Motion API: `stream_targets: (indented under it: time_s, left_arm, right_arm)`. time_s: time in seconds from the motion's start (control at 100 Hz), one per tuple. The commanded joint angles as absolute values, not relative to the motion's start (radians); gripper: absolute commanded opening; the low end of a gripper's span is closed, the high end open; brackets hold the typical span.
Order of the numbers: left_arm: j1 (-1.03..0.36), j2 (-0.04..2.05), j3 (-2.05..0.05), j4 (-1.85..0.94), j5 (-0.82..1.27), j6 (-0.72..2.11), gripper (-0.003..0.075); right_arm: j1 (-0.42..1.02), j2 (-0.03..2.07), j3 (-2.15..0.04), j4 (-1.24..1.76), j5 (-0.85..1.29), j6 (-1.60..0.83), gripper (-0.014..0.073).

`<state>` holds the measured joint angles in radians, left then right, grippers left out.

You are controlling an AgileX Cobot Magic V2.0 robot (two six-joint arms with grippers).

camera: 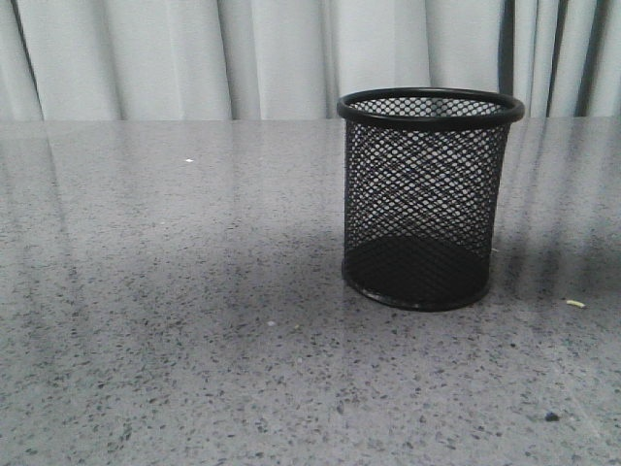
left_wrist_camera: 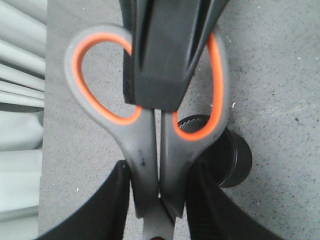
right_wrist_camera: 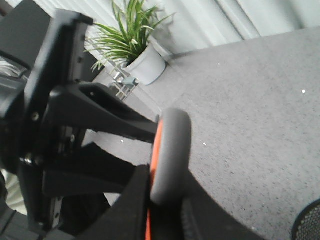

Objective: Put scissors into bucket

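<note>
Closest up, one pair of scissors, raised above one bucket and not in it. Dark grey handles, two loops lined in orange, shanks pressed together; blades out of sight. Clamped at the shanks by the left gripper, a black finger tight on each side. Gripped too at the loops by the right gripper, closed flat across one grey-and-orange loop seen edge-on. Two grippers counted, both fast on the same scissors.

Upright on a speckled grey table, the bucket: black wire mesh, solid rolled rim, solid round base, nothing inside. Behind the bucket, a pale curtain. Well away from the bucket, one green plant in a white pot.
</note>
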<state>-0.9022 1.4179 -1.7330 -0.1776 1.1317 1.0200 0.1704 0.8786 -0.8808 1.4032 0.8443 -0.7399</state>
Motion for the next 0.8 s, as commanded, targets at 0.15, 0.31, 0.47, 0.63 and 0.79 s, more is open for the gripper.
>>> stream_targets:
  time_s: [0.15, 0.31, 0.47, 0.63, 0.79]
  left_arm:
    - [-0.910, 1.388, -1.767, -0.238, 1.086, 1.006, 0.0487]
    - [-0.891, 1.362, -1.802, -0.200, 1.078, 0.925, 0.0505]
    - [-0.797, 1.311, -1.844, -0.152, 1.078, 0.838, 0.0451]
    - [-0.610, 1.241, -1.846, -0.152, 1.077, 0.794, 0.0438]
    - [-0.434, 1.199, -1.846, -0.215, 1.073, 0.794, 0.0438]
  right_arm:
    - [0.172, 0.874, -0.914, 1.465, 0.826, -0.768, -0.0071]
    - [0.172, 0.874, -0.961, 1.335, 0.808, -0.778, -0.0052]
    - [0.168, 0.874, -1.103, 1.036, 0.801, -0.650, -0.0052]
    - [0.168, 0.898, -1.273, 0.641, 0.934, -0.448, -0.0052]
    - [0.168, 0.975, -1.408, 0.542, 1.160, -0.387, -0.0052]
